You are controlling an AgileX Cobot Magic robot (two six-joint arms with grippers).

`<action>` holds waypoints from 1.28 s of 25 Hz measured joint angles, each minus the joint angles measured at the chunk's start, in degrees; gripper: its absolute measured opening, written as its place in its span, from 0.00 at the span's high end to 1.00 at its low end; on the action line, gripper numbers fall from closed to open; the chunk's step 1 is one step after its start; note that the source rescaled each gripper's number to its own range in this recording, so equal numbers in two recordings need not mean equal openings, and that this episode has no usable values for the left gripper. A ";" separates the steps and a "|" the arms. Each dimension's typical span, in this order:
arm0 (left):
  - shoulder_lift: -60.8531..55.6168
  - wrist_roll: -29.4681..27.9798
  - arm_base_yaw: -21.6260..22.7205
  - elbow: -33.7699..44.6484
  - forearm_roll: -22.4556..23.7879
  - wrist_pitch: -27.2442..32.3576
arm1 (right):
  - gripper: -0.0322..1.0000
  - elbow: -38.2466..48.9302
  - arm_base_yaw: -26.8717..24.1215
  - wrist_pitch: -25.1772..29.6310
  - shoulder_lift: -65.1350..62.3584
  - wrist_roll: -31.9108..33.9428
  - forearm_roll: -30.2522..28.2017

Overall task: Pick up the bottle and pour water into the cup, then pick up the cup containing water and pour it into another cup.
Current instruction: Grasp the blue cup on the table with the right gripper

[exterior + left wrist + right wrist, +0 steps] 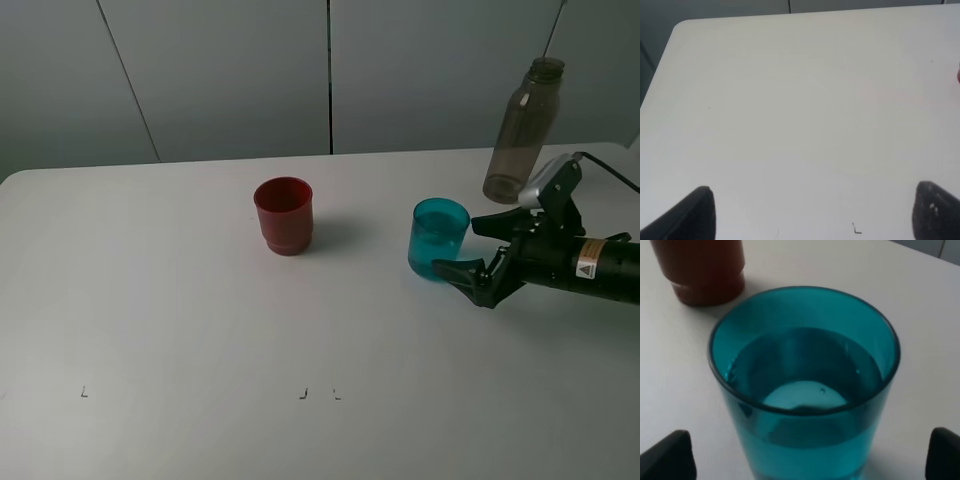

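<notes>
Two jaws of the right gripper (462, 246) stood spread wide beside the water-filled teal cup (438, 238), centre right, likely readying a grasp to pour into the red cup (284, 215).

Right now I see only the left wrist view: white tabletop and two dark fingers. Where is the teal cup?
Observer: The teal translucent plastic tumbler stands right of centre, just ahead of the right gripper, whose fingers are wide open.
Operator: Is it filled?
Observer: Partly: water shows in the right wrist view.
Operator: And the other cup?
Observer: The opaque dark red plastic cup stands upright to the tumbler's left, well apart.
</notes>
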 joint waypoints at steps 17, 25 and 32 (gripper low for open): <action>0.00 0.00 0.00 0.00 0.00 0.00 | 0.00 -7.28 6.59 0.00 5.15 -2.37 3.46; 0.00 0.00 0.00 0.00 0.00 0.00 | 0.00 -8.02 7.70 0.13 6.73 -2.37 5.76; 0.00 0.00 0.00 0.00 0.00 0.00 | 0.00 -8.02 7.70 0.13 6.73 -2.37 6.00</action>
